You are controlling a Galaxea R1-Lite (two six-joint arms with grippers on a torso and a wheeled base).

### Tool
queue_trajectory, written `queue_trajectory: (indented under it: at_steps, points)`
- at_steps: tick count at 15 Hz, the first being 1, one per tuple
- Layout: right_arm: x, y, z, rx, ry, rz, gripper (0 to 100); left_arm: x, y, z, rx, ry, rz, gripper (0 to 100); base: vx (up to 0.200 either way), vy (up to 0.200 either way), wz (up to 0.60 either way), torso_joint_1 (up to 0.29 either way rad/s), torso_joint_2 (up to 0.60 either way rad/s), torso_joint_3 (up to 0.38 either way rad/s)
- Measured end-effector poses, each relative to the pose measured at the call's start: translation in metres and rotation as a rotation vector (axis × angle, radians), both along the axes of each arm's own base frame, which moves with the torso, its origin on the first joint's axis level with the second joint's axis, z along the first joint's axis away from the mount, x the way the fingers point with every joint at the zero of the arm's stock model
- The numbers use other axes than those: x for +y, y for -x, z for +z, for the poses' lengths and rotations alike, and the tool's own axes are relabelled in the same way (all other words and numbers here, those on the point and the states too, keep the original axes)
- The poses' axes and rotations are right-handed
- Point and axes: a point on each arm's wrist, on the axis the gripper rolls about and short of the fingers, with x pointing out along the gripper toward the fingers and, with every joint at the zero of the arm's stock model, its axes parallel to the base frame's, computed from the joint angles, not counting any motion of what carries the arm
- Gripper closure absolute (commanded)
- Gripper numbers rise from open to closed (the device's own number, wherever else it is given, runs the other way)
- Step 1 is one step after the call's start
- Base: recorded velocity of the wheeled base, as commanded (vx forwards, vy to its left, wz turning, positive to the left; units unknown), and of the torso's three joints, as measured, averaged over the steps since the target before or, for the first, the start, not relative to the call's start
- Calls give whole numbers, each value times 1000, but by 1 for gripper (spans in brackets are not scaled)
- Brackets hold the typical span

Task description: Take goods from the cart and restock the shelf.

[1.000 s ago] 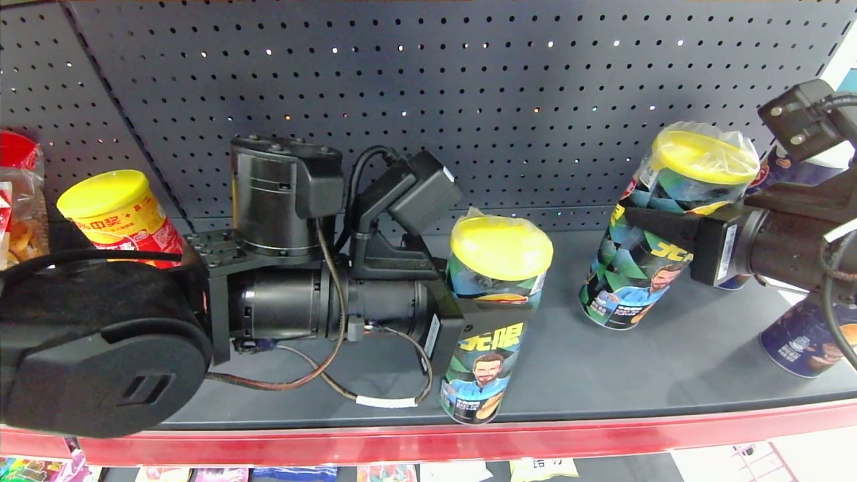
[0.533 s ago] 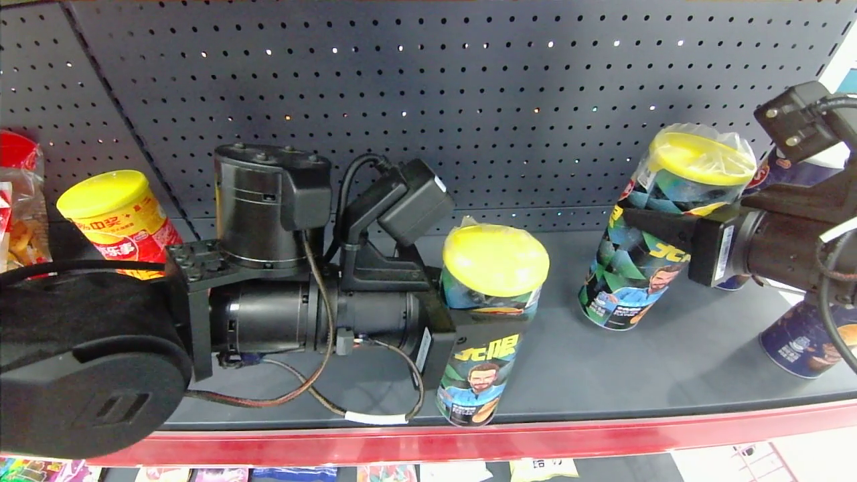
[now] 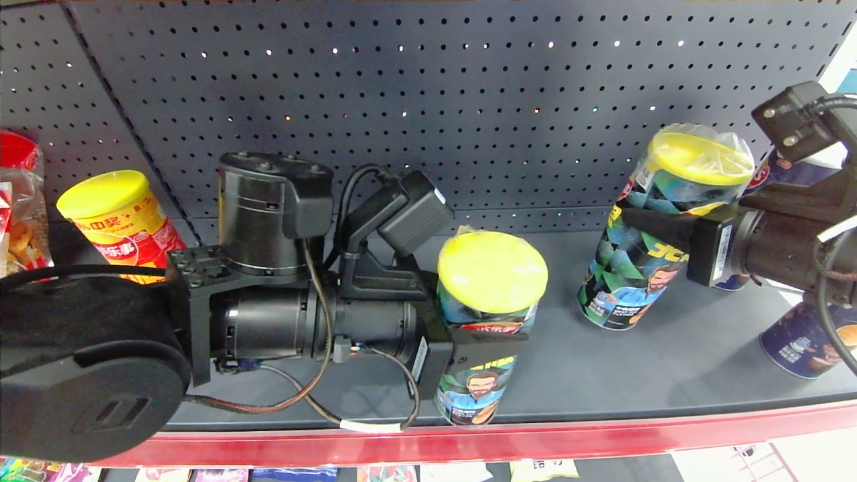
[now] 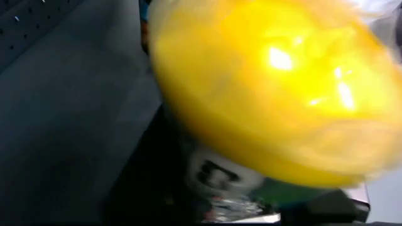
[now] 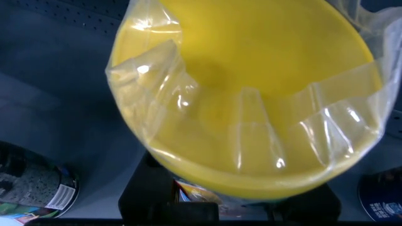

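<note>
Grey shelf [image 3: 636, 361]. Left fingers [image 3: 492, 341] clamp front can [image 3: 479, 385]; right fingers [image 3: 653, 224] seemingly rear can [image 3: 629, 288]. Wrist views add lid tops [image 4: 270, 94].

Far right, the blue can [image 3: 800, 348] is cut off by the edge. Far left, the snack bag [image 3: 20, 201] is cropped. From the wrist, the left can [image 4: 270, 88] is blurred.

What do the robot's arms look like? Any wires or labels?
Both are black: the left arm is chunky cylinders bolted together, with a boxy camera on top, loose brown and black cables and a white tag. The right arm looks alike.
</note>
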Motion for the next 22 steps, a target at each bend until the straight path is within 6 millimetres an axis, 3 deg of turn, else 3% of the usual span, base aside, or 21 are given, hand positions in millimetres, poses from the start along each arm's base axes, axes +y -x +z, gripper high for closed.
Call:
queue_trajectory:
  at_steps: [5,11,17,22]
  points:
    - [10,0,2,4,-12,41,100,2,2,0,-19,21,12,0,0,0,0,0,0,0]
    - [43,-31,21,9,-126,80,100,24,14,-3,-25,6,115,0,0,0,0,0,0,0]
    - [81,-50,4,31,-124,197,100,61,27,-7,-29,-12,238,0,0,0,0,0,0,0]
    - [95,-59,-14,53,-113,247,100,76,35,-8,-41,-19,289,0,0,0,0,0,0,0]
